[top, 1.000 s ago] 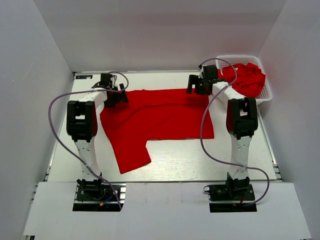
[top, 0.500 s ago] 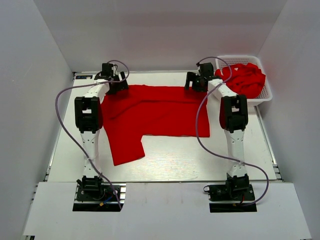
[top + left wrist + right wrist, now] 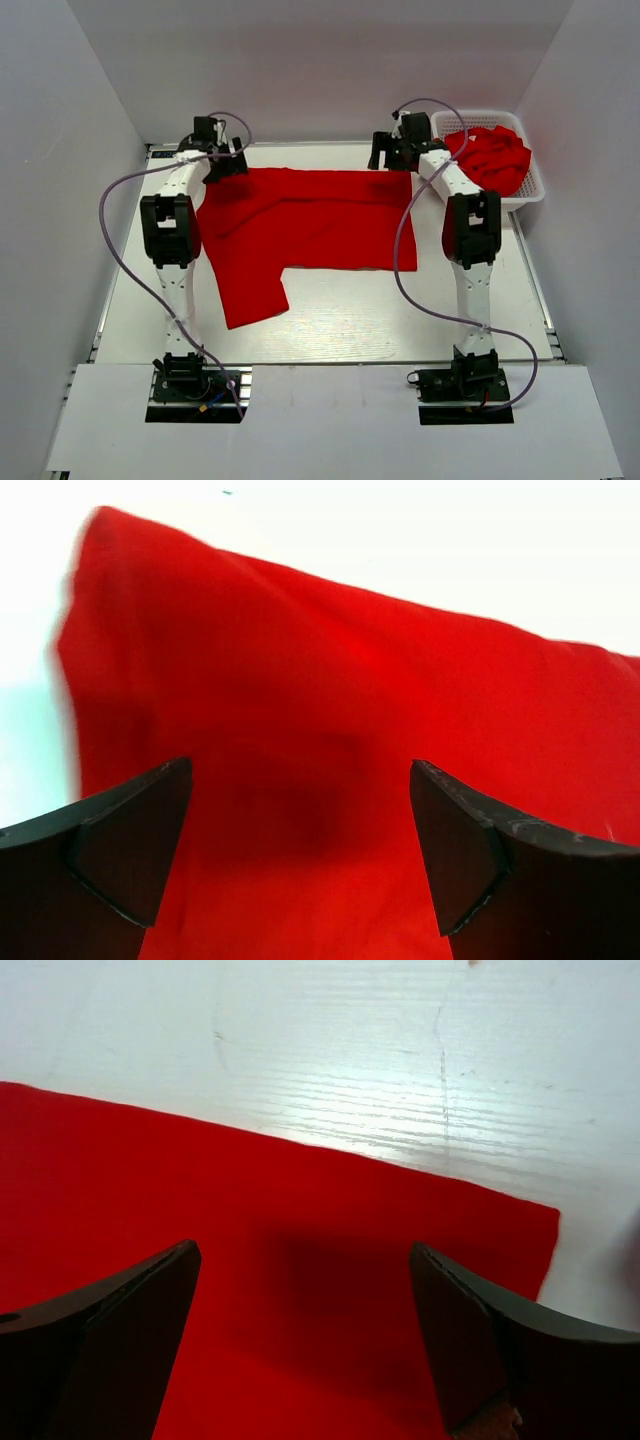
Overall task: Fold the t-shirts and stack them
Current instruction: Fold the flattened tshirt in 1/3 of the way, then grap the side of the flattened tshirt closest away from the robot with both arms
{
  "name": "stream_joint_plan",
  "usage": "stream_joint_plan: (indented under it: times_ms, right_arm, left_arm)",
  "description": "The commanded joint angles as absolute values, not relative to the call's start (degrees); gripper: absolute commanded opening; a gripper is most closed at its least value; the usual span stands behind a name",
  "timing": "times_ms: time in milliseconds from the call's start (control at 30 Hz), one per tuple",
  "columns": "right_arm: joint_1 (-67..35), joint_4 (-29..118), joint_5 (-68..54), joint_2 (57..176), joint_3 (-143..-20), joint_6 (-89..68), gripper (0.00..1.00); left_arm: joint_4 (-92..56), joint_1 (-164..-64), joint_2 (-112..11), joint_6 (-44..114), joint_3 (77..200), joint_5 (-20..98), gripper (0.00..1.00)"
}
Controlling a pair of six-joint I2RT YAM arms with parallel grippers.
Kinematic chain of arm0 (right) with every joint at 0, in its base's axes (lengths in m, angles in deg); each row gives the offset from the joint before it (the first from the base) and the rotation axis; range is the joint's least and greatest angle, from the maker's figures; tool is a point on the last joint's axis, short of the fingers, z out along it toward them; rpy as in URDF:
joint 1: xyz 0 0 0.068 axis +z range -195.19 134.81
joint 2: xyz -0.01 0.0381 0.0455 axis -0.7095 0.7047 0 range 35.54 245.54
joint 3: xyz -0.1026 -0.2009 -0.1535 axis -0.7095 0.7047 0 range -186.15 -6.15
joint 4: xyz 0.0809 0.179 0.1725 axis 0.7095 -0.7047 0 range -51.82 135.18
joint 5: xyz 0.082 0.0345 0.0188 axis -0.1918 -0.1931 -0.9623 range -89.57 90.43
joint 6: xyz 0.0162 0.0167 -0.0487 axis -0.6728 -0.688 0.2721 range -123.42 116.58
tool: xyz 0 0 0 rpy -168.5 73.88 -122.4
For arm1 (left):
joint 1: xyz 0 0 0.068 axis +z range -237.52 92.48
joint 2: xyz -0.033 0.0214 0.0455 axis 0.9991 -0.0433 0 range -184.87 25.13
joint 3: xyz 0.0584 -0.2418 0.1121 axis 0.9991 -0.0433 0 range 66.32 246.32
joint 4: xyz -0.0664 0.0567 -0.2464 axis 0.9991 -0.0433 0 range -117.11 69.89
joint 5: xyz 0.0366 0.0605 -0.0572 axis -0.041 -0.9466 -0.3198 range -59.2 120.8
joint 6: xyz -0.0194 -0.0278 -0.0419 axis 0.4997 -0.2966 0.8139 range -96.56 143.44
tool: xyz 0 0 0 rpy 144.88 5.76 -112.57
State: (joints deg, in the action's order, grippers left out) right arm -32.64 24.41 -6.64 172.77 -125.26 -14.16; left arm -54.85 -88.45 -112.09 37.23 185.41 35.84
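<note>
T-shirt (image 3: 310,225) number one lies spread flat on the white worktop (image 3: 400,320), filling the middle of the overhead frame. Nearest the arm bases, at lower left of the cloth, one flap of red fabric juts toward the bottom of the frame. To its right the near hem runs straight across and ends below the right arm's elbow. Beyond that, the main body of the shirt lies mostly smooth, with a faint diagonal crease on its left half.

At the far edge of the cloth both arms are stretched out. The left end effector (image 3: 228,168) sits over the far left corner, at upper left of the frame. Its wrist camera shows the two dark fingers (image 3: 130,850) spread wide apart, with red fabric (image 3: 380,700) below the gap and nothing pinched. The right end effector (image 3: 386,160) sits at the far right corner. Its wrist view also shows the jaws wide open, the cloth's straight edge and corner (image 3: 200,1260) beneath them and bare worktop (image 3: 350,1050) beyond.

Farthest back, at upper right, a white lattice basket (image 3: 530,195) holds heaped t-shirts (image 3: 495,160), crumpled and unfolded, just beside the right arm.
</note>
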Motion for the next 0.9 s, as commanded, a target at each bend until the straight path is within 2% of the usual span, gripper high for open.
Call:
stream_joint_plan:
  times_ms: [0,133,267,400,533,667,867]
  right_arm:
    - [-31.3,22.9,-5.4,160.5,-121.6,-11.4,0.90]
    - [-30.8,21.3,-1.8,151.2,-112.1,-13.8,0.90]
    - [-30.7,21.4,0.2,141.8,-99.1,-19.1,0.90]
    - [-30.3,21.6,5.8,133.4,-87.0,-23.6,0.90]
    - [-29.8,19.7,7.2,126.3,-74.0,-27.6,0.90]
    - [-29.9,19.4,8.8,120.0,-65.9,-30.2,0.90]
    - [-30.0,19.1,6.9,117.7,-62.1,-32.6,0.90]
  left_arm:
    - [-60.2,-88.0,-97.8,34.8,186.2,32.0,1.00]
    - [-65.2,-89.2,-84.8,38.0,172.5,26.8,1.00]
    - [-64.7,-89.2,-69.6,43.6,150.2,28.0,1.00]
    - [-69.3,-91.0,-57.7,47.4,135.0,29.5,1.00]
    - [-69.9,-93.8,-52.0,49.4,123.4,35.3,1.00]
    - [-73.5,-96.4,-47.2,51.9,115.8,35.9,1.00]
    - [-74.4,-99.9,-42.5,57.0,105.9,39.4,1.00]
